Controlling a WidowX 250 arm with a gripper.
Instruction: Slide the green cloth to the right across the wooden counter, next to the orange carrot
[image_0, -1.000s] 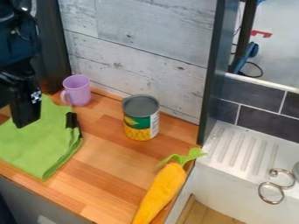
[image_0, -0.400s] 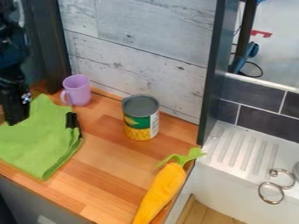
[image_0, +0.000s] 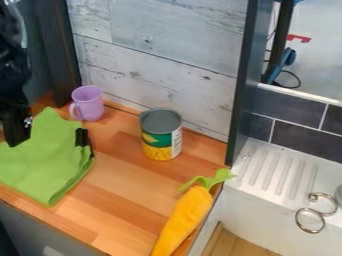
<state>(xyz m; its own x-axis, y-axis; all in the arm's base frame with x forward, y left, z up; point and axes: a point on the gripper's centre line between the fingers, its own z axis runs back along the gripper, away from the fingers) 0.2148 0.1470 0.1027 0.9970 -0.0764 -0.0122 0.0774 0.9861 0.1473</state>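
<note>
The black gripper (image_0: 15, 125) hangs at the left edge of the camera view, over the back left part of a folded green cloth (image_0: 43, 160). To its right a purple mug (image_0: 88, 103) stands upright by the wall, its handle toward the left. A can (image_0: 160, 135) with a green and yellow label stands upright near the middle of the counter. An orange plush carrot (image_0: 184, 217) with green leaves lies along the counter's right edge. A small black item (image_0: 82, 137) sits at the cloth's right side.
The wooden counter (image_0: 127, 195) is bounded behind by a whitewashed plank wall (image_0: 160, 55) and at the right by a dark upright post (image_0: 242, 85). Beyond the post is a white sink (image_0: 277, 175) with a ridged drainboard and curled metal rings (image_0: 310, 220).
The gripper has moved left and slightly back from its place over the cloth. Cloth, mug, can and carrot stay where they were.
</note>
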